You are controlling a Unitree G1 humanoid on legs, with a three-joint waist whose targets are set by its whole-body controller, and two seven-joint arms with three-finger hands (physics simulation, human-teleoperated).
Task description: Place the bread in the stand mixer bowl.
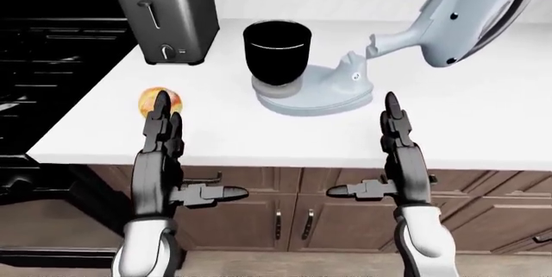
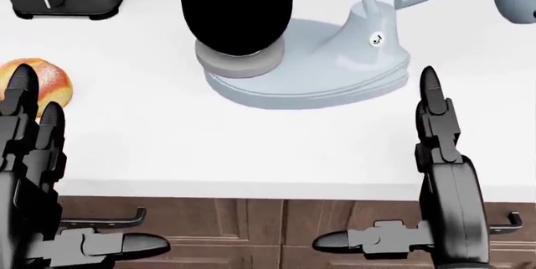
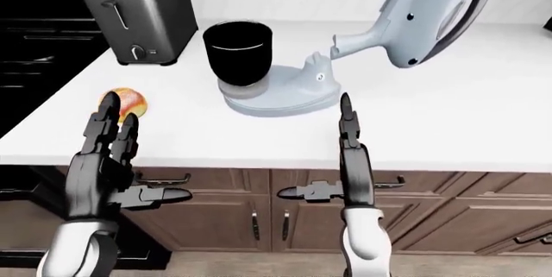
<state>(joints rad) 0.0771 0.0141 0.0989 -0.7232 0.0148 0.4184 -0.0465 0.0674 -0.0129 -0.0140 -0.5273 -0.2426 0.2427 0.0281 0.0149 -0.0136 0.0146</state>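
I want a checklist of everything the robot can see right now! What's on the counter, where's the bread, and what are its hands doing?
Surface: white counter, brown cabinet doors below.
Job's things: bread lies on the counter at the view's left, partly behind the left hand's fingertips. Black mixer bowl stands upright on the stand mixer, whose head is tilted up.
Clutter: toaster at the top left.
Grippers: left hand open, fingers straight up, holding nothing; right hand the same.
Cables: nothing seen.
Surroundings: dark stove at the left-eye view's left; white wall above.
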